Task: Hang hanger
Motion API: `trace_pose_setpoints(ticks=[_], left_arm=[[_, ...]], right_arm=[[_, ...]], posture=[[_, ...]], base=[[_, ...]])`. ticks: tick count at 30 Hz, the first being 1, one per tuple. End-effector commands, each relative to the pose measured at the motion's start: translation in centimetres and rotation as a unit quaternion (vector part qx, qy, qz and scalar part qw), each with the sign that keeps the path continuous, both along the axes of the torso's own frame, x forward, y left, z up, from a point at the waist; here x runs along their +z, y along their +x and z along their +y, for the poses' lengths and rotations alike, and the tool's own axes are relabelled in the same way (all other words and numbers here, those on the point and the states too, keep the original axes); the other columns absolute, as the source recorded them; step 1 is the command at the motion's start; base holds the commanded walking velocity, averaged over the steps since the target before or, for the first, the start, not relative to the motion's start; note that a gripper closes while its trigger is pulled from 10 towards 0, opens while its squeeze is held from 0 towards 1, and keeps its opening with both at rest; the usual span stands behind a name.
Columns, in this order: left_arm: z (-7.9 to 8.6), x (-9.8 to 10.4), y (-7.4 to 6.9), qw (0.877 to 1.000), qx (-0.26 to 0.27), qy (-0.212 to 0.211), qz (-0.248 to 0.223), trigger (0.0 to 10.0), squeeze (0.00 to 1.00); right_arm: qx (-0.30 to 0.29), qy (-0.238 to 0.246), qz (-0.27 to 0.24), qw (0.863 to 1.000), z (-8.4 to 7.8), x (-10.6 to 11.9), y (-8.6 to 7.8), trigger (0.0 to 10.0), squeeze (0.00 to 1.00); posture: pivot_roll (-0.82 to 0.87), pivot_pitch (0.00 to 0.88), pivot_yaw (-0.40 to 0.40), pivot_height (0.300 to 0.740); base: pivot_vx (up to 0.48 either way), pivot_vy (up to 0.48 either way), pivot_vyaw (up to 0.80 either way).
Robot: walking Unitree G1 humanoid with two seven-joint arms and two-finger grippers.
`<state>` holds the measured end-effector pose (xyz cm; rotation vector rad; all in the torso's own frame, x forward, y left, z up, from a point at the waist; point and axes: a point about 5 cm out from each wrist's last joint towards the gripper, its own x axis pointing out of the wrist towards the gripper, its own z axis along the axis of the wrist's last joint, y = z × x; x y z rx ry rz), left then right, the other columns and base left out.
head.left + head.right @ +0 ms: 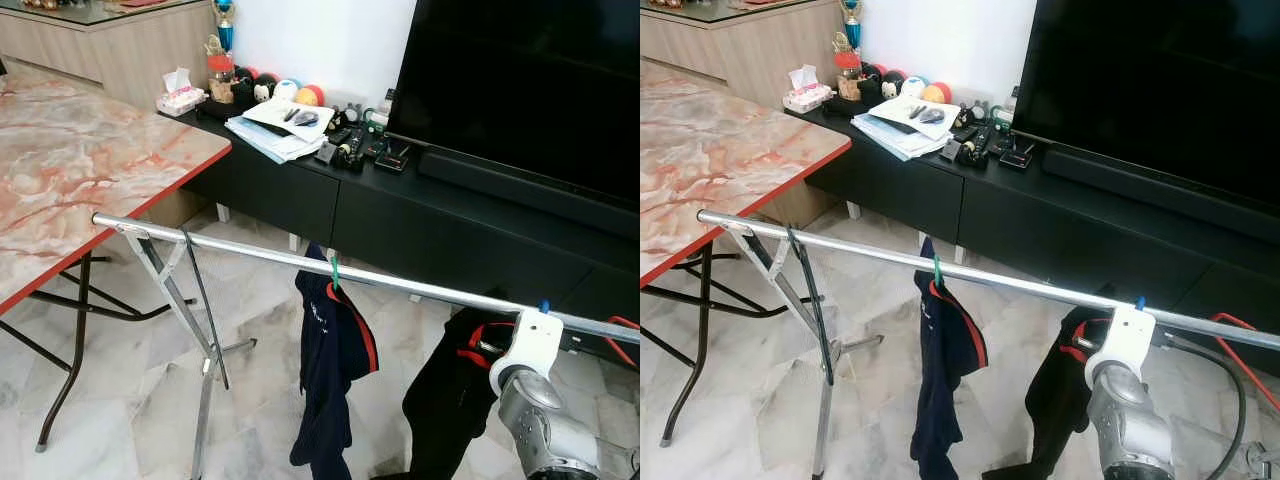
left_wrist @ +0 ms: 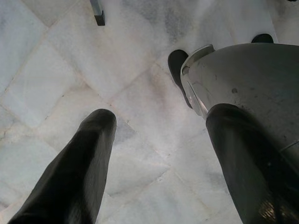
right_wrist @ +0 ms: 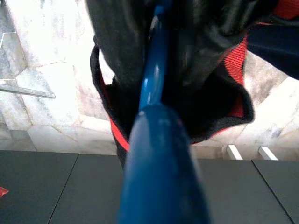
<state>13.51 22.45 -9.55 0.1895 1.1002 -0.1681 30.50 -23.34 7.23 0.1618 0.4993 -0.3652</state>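
Right tool (image 3: 154,70) clamping blue hanger (image 3: 161,177)

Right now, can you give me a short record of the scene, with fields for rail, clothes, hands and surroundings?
rail: silver rail on a folding stand
hung: navy shirt on a green hanger
right hand: at the rail, by the blue hanger that carries a black shirt
left hand: open, pointing at the marble floor
nearby: marble table, black TV cabinet
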Motion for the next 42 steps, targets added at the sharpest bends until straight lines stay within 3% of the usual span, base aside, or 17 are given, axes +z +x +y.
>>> trace_pose_setpoints(ticks=[1,3,4,31,32,33,34,42], left_arm=[[-0.82,-0.64,-1.38,0.999,-0.017,-0.013,0.032,10.0,0.0],[-0.83,-0.64,-1.39,0.999,-0.018,-0.013,0.032,10.0,0.0],[-0.83,-0.64,-1.4,0.999,-0.018,-0.013,0.032,10.0,0.0],[-0.89,-0.67,-1.43,0.999,-0.019,-0.014,0.033,10.0,0.0],[-0.88,-0.67,-1.44,0.999,-0.019,-0.014,0.033,10.0,0.0],[-0.87,-0.67,-1.45,0.999,-0.019,-0.014,0.033,10.0,0.0],[-0.88,-0.67,-1.46,0.999,-0.019,-0.014,0.033,10.0,0.0],[-0.86,-0.67,-1.46,0.999,-0.019,-0.014,0.034,10.0,0.0]], right_arm=[[-0.007,0.001,0.01,1.0,-0.37,-0.54,-0.42,10.0,1.0],[-0.008,0.0,0.011,1.0,-0.38,-0.56,-0.44,10.0,1.0],[-0.012,0.004,0.012,1.0,-0.38,-0.6,-0.45,10.0,0.0],[-0.031,0.037,0.026,0.999,-0.38,-1.08,-0.56,10.0,0.0],[-0.03,0.038,0.024,0.999,-0.32,-1.07,-0.52,6.3,0.0],[-0.029,0.039,0.024,0.999,-0.3,-1.07,-0.51,6.3,0.0],[-0.028,0.04,0.024,0.999,-0.27,-1.08,-0.48,0.0,0.0],[-0.022,0.043,0.027,0.998,0.02,-1.24,-0.52,0.0,0.0]], posture=[[0.01,0.073,-0.061,0.74],[0.01,0.073,-0.062,0.74],[0.01,0.072,-0.062,0.74],[0.01,0.065,-0.061,0.74],[0.01,0.065,-0.06,0.74],[0.01,0.065,-0.06,0.74],[0.01,0.064,-0.061,0.74],[0.01,0.068,-0.062,0.74]], base=[[0.0,0.0,0.0],[0.0,0.0,0.0],[0.0,0.0,0.0],[0.0,0.0,0.0],[0.0,0.0,0.0],[0.0,0.0,0.0],[0.0,0.0,0.0],[0.0,0.0,0.0]])
